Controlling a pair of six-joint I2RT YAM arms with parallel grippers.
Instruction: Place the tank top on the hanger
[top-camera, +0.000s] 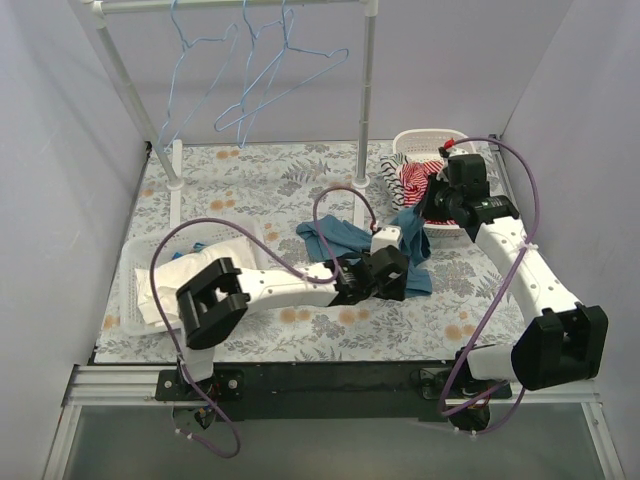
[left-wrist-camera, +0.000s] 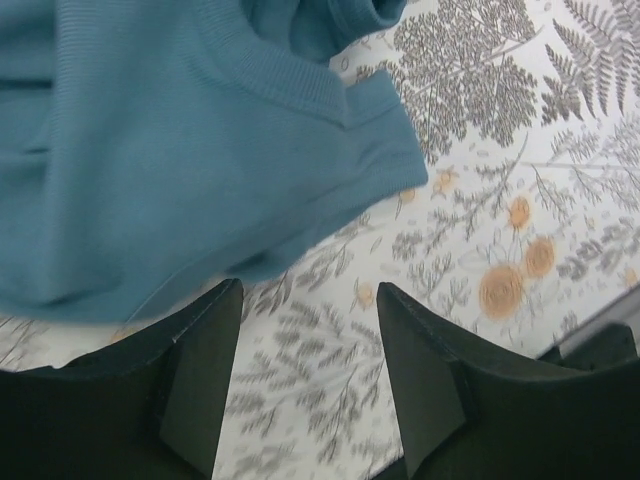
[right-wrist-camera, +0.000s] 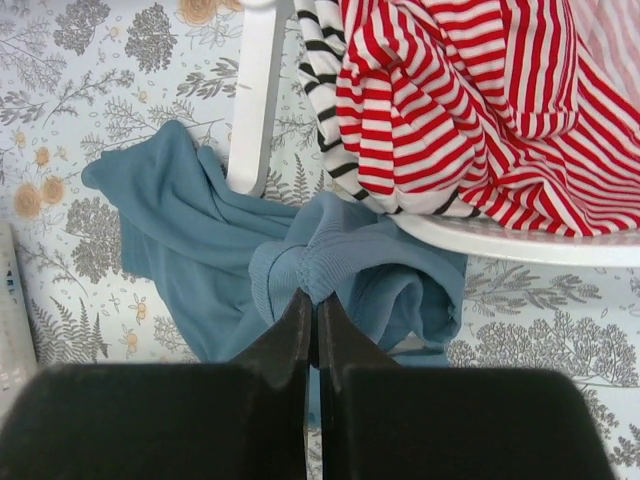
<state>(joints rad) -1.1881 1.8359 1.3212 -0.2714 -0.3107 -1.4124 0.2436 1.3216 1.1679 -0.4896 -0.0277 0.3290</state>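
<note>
The teal-blue tank top (top-camera: 345, 240) lies crumpled on the floral table between the arms. My right gripper (right-wrist-camera: 312, 298) is shut on a ribbed fold of the tank top (right-wrist-camera: 200, 250) and holds that part raised beside the white basket; in the top view the right gripper (top-camera: 432, 208) is at the top's right end. My left gripper (left-wrist-camera: 310, 290) is open and empty, low over the table, just short of the tank top's hem (left-wrist-camera: 180, 150); the top view shows it (top-camera: 385, 272) at the top's near edge. Light-blue wire hangers (top-camera: 265, 75) hang on the rail at the back.
A white basket (top-camera: 432, 137) holding a red-and-white striped garment (right-wrist-camera: 470, 90) stands at the back right. A white basket (top-camera: 135, 265) with white cloth sits at the left. The rack's posts (top-camera: 366, 100) and white foot (right-wrist-camera: 258, 100) stand behind the tank top.
</note>
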